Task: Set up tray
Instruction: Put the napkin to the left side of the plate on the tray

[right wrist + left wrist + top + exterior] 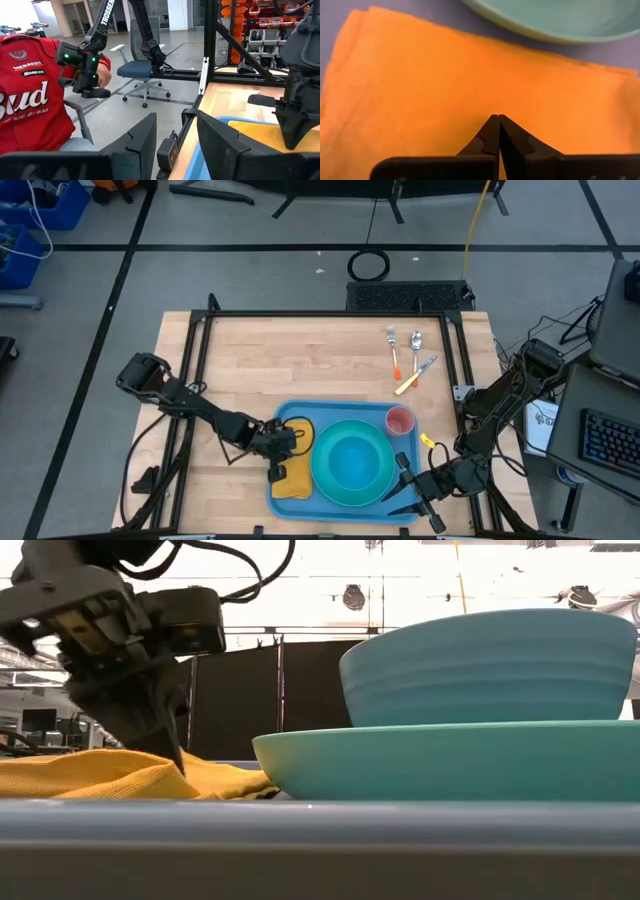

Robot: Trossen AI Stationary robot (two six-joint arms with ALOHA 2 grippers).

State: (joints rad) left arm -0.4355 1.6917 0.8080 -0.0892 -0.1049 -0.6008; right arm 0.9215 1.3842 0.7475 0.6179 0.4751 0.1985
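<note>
The blue tray (pixel 296 409) lies at the table's near edge, its rim (pixel 320 830) close in the low view. On it rest a round teal plate (pixel 352 464) (pixel 450 760) carrying a teal bowl (pixel 490 665), a pink cup (pixel 400 421) at the far right corner, and a folded yellow cloth (pixel 293 481) (pixel 420 85) on the left part. My left gripper (pixel 283 448) (pixel 498 117) is shut and stands over the cloth. My right gripper (pixel 402 486) (pixel 175 135) is open at the tray's right edge, beside the plate, pointing toward the table's left. My left gripper comes down on the yellow cloth from above, pointing down. The shut fingertips (pixel 181 766) meet the cloth's upper face (pixel 498 107) near its middle. The cloth lies flat on the tray; whether any of it is caught between the fingers I cannot tell.
A fork, a spoon and a yellow-handled knife (pixel 410 358) lie on the bare wood beyond the tray's far right corner. A small yellow item (pixel 428 442) sits just right of the tray. A person in a red shirt (pixel 30 95) sits beyond the table's near side.
</note>
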